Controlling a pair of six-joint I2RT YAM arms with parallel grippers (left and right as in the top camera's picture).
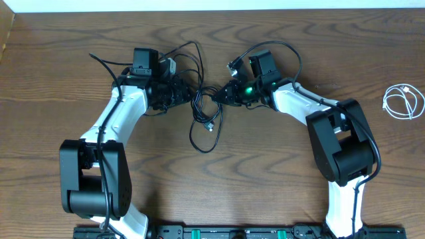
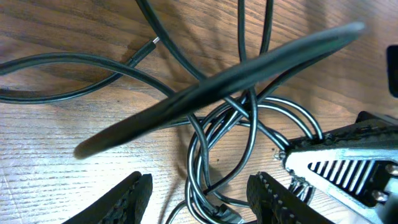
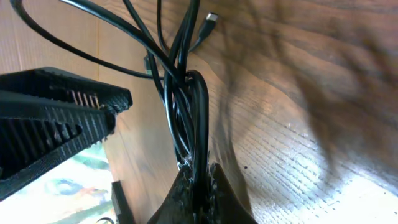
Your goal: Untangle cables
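Observation:
Two black cables (image 1: 204,113) lie knotted together in the middle of the wooden table, between my two arms. My left gripper (image 1: 188,96) reaches in from the left. In the left wrist view it (image 2: 202,202) stands open, with a bundle of black cable loops (image 2: 211,143) lying between its fingers and nothing pinched. My right gripper (image 1: 223,93) comes in from the right. In the right wrist view it (image 3: 199,186) is shut on a black cable strand (image 3: 198,112) that runs up into the knot. A small plug end (image 3: 211,18) lies loose beyond.
A white cable (image 1: 403,101) lies coiled by itself near the table's right edge. Loose black loops trail toward me from the knot (image 1: 202,139). The right gripper's body (image 2: 339,165) sits close beside my left fingers.

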